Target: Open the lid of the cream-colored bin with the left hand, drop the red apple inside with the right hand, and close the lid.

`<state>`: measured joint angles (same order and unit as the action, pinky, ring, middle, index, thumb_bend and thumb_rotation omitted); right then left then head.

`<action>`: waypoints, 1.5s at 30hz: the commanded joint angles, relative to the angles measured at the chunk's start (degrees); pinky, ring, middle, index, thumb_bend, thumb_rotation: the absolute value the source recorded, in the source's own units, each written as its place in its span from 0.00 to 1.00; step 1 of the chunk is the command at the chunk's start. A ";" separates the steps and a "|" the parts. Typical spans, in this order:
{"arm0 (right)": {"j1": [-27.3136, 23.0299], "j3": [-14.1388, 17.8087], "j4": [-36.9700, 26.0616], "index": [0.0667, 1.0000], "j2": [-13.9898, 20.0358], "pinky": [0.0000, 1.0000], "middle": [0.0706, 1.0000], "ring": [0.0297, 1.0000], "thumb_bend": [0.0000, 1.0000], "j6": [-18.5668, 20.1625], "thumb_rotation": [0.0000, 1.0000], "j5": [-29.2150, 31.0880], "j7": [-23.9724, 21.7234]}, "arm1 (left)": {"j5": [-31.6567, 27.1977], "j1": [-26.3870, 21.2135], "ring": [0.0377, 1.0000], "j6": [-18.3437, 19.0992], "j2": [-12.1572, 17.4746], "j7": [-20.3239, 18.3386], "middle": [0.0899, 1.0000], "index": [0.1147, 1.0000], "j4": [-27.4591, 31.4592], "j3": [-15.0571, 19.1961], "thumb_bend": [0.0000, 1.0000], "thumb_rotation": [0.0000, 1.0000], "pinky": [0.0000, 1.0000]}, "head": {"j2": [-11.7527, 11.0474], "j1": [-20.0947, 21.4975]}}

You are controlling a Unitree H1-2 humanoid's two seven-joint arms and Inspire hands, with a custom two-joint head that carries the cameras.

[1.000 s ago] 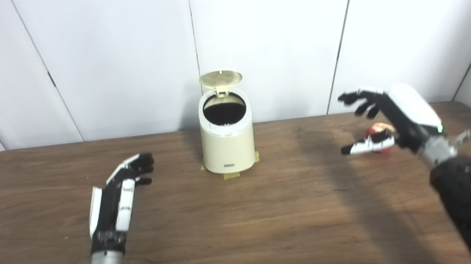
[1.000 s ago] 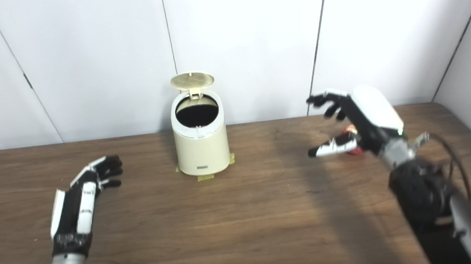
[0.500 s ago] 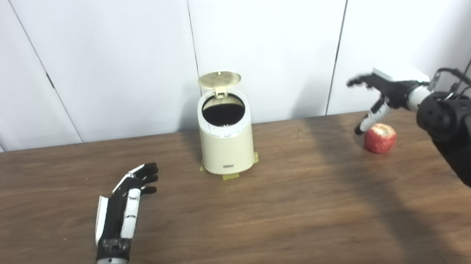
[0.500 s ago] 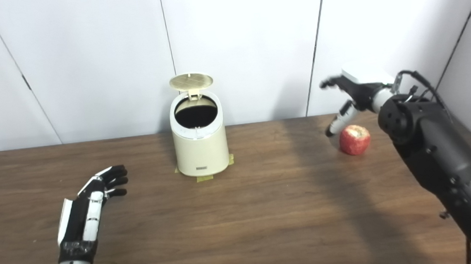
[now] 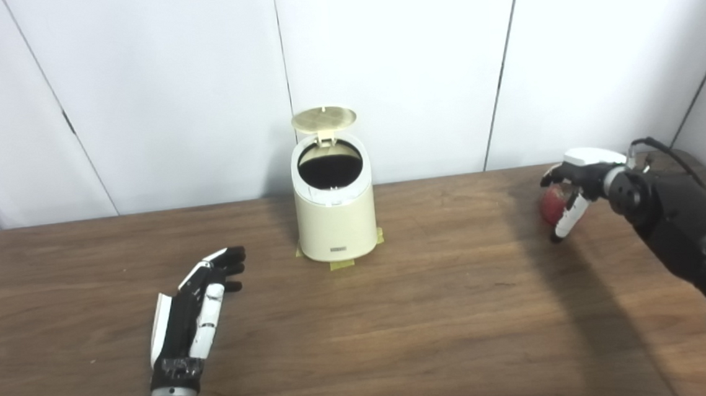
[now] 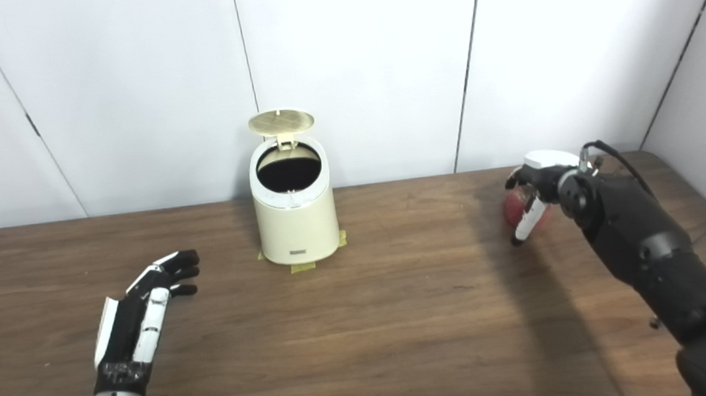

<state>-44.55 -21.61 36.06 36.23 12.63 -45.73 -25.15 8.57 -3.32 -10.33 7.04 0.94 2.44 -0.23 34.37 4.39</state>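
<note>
The cream-colored bin [image 5: 336, 224] stands at the back middle of the table. Its round lid [image 5: 323, 118] is tipped up and the dark opening shows. The red apple [image 5: 549, 206] rests on the table at the far right. My right hand [image 5: 573, 186] is draped over it from above: the fingers curve over its top, and the thumb [image 5: 569, 220] points down along its front, not pressed in. Part of the apple is hidden behind that hand. My left hand [image 5: 195, 299] is held open and upright above the table, left of and nearer than the bin, holding nothing.
Yellow tape [image 5: 345, 264] shows under the bin's base. White wall panels [image 5: 406, 64] rise right behind the brown wooden table [image 5: 399, 319]. The table's right edge runs close behind the right arm [image 5: 691, 236].
My right hand has dropped from above the apple down onto it. The left hand has barely moved. The camera has shifted slightly.
</note>
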 commanded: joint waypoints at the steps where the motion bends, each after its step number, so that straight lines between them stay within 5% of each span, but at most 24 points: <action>1: -3.46 -0.10 0.62 0.81 1.13 0.61 0.88 0.79 0.95 -1.08 0.27 -0.10 1.97 | 0.22 -0.86 0.76 -0.42 -0.06 0.06 0.76 0.73 1.57 -0.03 0.37 0.88 0.69 | -0.02 -0.04; 10: -1.90 -0.86 -2.31 0.79 0.86 0.59 0.83 0.76 0.95 1.09 0.27 0.54 1.14 | 0.83 -0.63 0.75 -0.23 0.03 0.20 0.76 0.74 2.08 -0.06 0.38 0.87 0.68 | 0.03 -0.27; 18: -2.65 -1.70 0.03 0.73 0.99 0.59 0.79 0.74 0.93 -2.03 0.17 0.90 1.54 | 0.81 -0.46 0.75 -0.55 -0.25 0.38 0.76 0.74 2.33 -0.05 0.37 0.86 0.67 | -0.15 -0.63; 22: -3.18 -3.96 0.17 0.73 1.26 0.61 0.81 0.78 0.96 -1.83 0.21 -1.13 0.21 | 0.61 -0.47 0.75 -0.66 -0.29 0.35 0.77 0.74 2.20 -0.05 0.37 0.85 0.68 | -0.23 -0.82; 24: -3.37 -5.03 0.53 0.74 1.34 0.51 0.75 0.66 0.94 -1.67 0.21 -2.04 -0.02 | 0.49 -0.38 0.75 -0.35 -0.44 0.36 0.77 0.74 2.47 -0.03 0.36 0.84 0.68 | -0.36 -0.92; 29: -2.56 -6.28 0.98 0.75 1.34 0.47 0.73 0.62 0.90 -1.40 0.12 -2.85 0.08 | 1.00 -0.37 0.75 -1.02 -0.38 0.53 0.76 0.73 2.56 -0.11 0.36 0.85 0.67 | -0.17 -0.77; 31: -1.73 -7.05 0.79 0.72 1.86 0.42 0.68 0.55 0.89 -3.07 0.09 -3.94 2.52 | 0.94 -0.33 0.75 -0.55 -0.52 0.54 0.76 0.73 2.81 -0.08 0.36 0.85 0.67 | -0.09 -1.06; 33: -0.98 -9.62 2.06 0.65 2.15 0.34 0.58 0.45 0.85 -3.80 0.03 -8.59 9.70 | 1.39 -0.34 0.74 -0.90 -0.64 0.87 0.76 0.73 2.80 -0.08 0.36 0.84 0.66 | 0.03 -1.25; 35: 0.06 -10.24 4.07 0.51 1.46 0.26 0.43 0.36 0.60 -3.44 0.00 -10.75 18.68 | 1.69 -0.37 0.73 -1.08 -0.66 1.04 0.75 0.72 2.94 -0.05 0.36 0.84 0.65 | 0.11 -0.97; 36: 1.01 -9.27 3.57 0.50 1.10 0.27 0.43 0.36 0.56 -2.87 0.00 -10.24 21.52 | 1.52 -0.42 0.73 -1.11 -0.65 0.99 0.75 0.72 2.95 0.02 0.37 0.84 0.65 | 0.04 -0.80; 45: 3.75 -5.76 1.16 0.49 0.66 0.28 0.43 0.34 0.51 -3.69 0.00 -8.01 28.16 | 1.27 -0.96 0.73 -2.39 -0.34 1.00 0.75 0.71 1.43 0.27 0.37 0.82 0.65 | -0.15 -0.59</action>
<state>-40.06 -27.66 37.50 35.69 8.37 -52.95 2.70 9.69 -2.63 -10.08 6.46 1.43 3.49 -0.14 34.19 3.69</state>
